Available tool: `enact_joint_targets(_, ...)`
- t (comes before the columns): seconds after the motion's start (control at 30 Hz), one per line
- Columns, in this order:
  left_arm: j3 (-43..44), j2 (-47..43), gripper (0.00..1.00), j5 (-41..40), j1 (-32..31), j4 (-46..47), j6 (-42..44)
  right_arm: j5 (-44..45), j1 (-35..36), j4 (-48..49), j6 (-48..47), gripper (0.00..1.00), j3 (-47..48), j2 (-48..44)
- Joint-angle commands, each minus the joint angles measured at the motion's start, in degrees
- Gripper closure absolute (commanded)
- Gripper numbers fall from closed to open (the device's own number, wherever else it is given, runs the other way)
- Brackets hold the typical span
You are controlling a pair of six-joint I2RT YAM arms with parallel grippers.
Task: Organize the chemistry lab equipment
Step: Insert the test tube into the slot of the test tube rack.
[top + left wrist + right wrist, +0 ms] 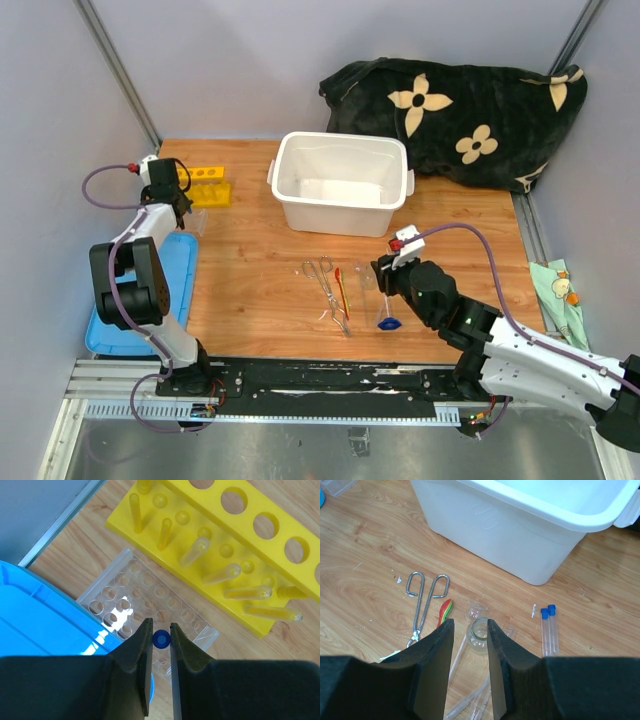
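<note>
Two blue-capped clear tubes [548,632] plain only in right-wrist view, flat, caps toward frame top, beside half-open empty right gripper [470,622]; blue-capped tube [161,639], end-on, pinched in left gripper [160,623].

No legible txt, labels, nos.; faint embossed mark on white bin [530,550] unreadable.

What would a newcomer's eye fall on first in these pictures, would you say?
Most likely the black flowered blanket bunched in the far right corner, and the white bin standing open at the far middle of the table. On the far left the yellow rack stands out, and beside it the left gripper pinches a blue-capped tube above a clear well plate.
</note>
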Motion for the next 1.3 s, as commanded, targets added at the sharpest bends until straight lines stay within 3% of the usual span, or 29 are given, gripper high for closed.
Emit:
enact_joint_targets(0.0, 2.14, 1.02, 1.0, -3.73, -1.36, -0.52, 1.72, 0.04, -1.32, 1.26, 0.94, 0.66, -1.0, -0.78)
enact_joint_targets(0.73, 1.34, 2.42, 0.99, -9.94, -3.79, 0.17, 3.23, -2.34, -2.52, 0.76, 0.83, 0.66, -1.39, -2.85)
enact_joint_targets(1.07, 1.85, 2.95, 0.9, -9.21, -4.09, -0.25, 2.78, -2.54, -2.57, 0.67, 0.83, 0.66, -1.46, -3.05)
enact_joint_targets(1.27, 2.38, 2.87, 0.7, -9.04, -4.26, -0.91, 2.39, -2.7, -2.65, 0.58, 0.92, 0.66, -1.56, -3.11)
